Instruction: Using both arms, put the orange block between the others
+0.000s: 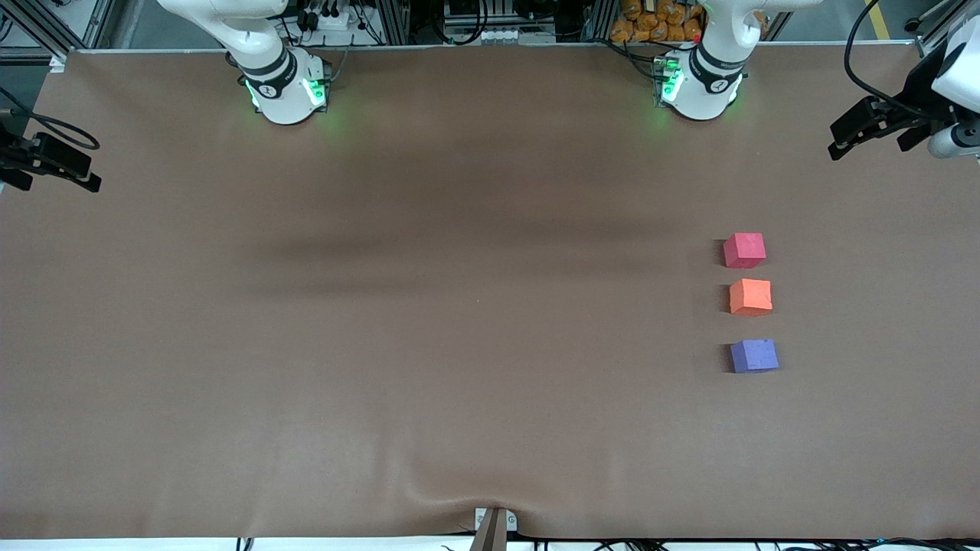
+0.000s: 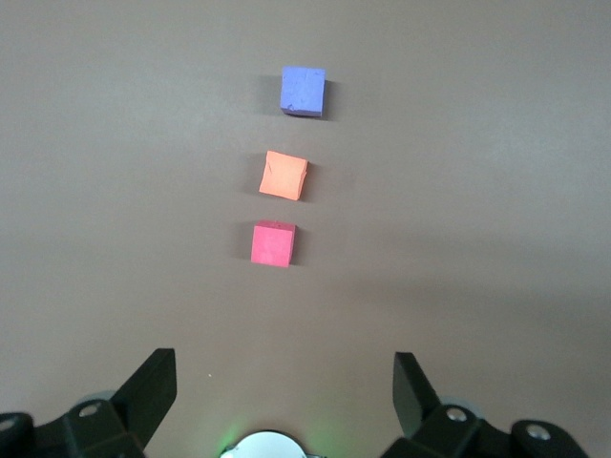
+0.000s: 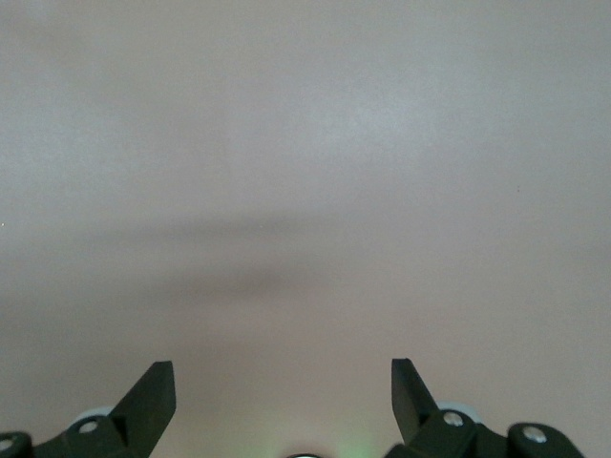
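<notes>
Purple block [image 1: 754, 356] sits closest to the front camera, toward the left arm's end of the table, and right after it, going farther from the camera, comes the orange block [image 1: 750, 297] and then the pinkish-red block [image 1: 744, 250]. So all three make a neat line with small gaps, none of them touching, and orange is already in the middle slot. It looks turned a touch compared with its neighbours, but it's clearly between them. Judging by that, the placing part looks pretty much done and I don't see anything left except maybe the arms parking. The left gripper [image 2: 284, 382] hangs up over bare table on the base side of the pinkish-red block, looking down the row, fingers spread wide and nothing between them. In the front view it shows way out at the table edge [image 1: 873, 126]. The right gripper [image 3: 283, 382] is also spread wide and empty, over plain brown table [image 3: 305, 143] with no blocks near it, at the right arm's end [image 1: 57, 164]. Neither one is near the orange block, so both arms seem to be just waiting.
</notes>
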You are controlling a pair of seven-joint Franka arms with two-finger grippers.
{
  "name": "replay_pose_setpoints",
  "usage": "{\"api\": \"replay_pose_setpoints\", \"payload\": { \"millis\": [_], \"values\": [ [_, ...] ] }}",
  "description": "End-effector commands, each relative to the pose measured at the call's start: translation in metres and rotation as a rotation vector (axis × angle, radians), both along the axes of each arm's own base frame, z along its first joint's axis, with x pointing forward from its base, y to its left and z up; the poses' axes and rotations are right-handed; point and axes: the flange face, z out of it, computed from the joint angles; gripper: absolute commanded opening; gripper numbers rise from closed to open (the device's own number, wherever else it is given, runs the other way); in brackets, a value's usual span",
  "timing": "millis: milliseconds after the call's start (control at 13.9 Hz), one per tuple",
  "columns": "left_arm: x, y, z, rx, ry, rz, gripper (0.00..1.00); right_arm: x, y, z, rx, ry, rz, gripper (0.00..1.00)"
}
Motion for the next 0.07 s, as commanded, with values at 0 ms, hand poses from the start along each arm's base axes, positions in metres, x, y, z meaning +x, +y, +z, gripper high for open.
{"api": "replay_pose_setpoints", "payload": {
  "millis": [0],
  "values": [
    [0.0054,-0.0002,0.0081,0.020,-0.008,-0.030,1.00,-0.0016,0.0022,-0.0015,-0.005,0.007,-0.013,1.00]
  ]
}}
